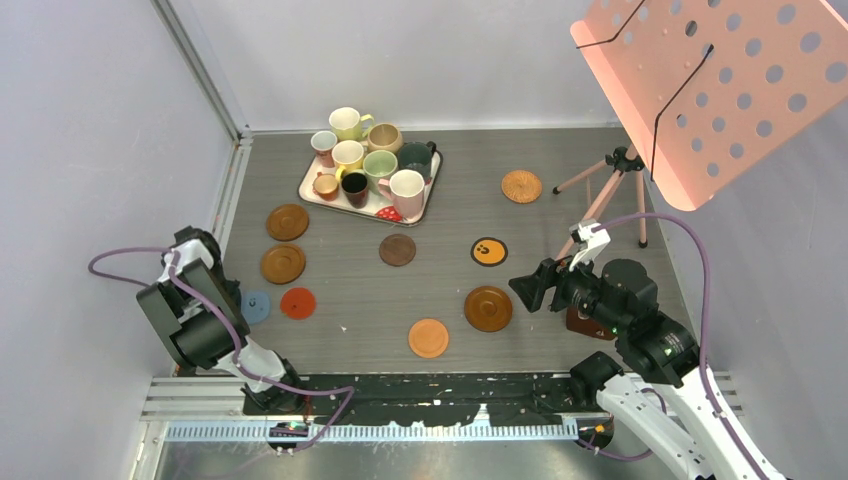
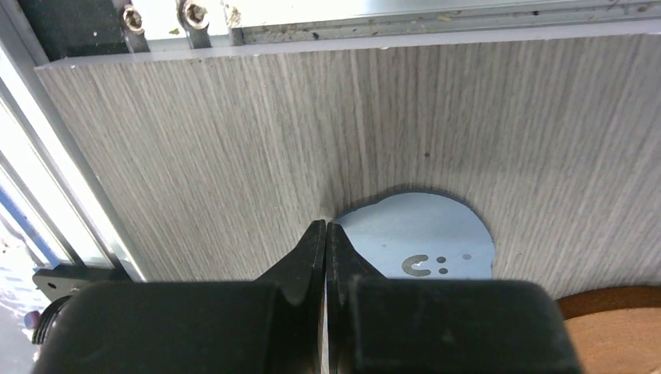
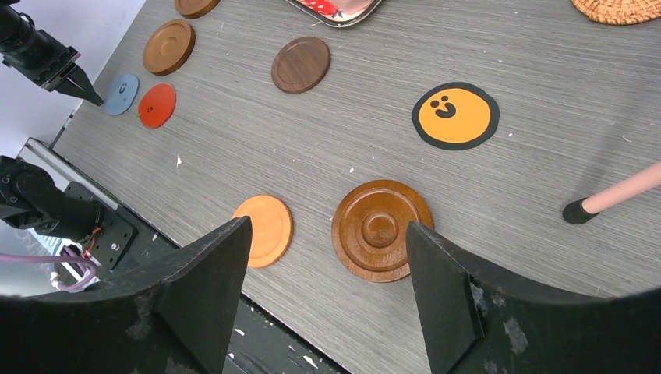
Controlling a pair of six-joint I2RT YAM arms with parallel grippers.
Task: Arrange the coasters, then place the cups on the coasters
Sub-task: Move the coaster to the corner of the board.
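**Left jaws shut by the blue coaster, right jaws wide over the brown one**

My left jaws are pressed together with nothing between them. Their tips sit at the edge of the blue-grey coaster (image 2: 421, 234), low over the grey surface (image 1: 450, 150) near its left side; I cannot tell whether they touch it. The red coaster (image 1: 297, 302) lies just beside the blue one.

My right jaws stand wide apart and hold nothing. They hover above the front of the surface, where the rimmed brown coaster (image 3: 382, 230) lies with the plain orange coaster (image 3: 265, 230) near it.

The other coasters lie flat and apart from one another:
- black coaster with the orange face (image 1: 488, 251)
- dark brown coaster (image 1: 397, 249)
- wicker coaster (image 1: 521, 186)
- two brown coasters (image 1: 283, 263) on the left

The cups (image 1: 380, 165) stand crowded together on the white tray (image 1: 306, 187) at the back, none on a coaster.
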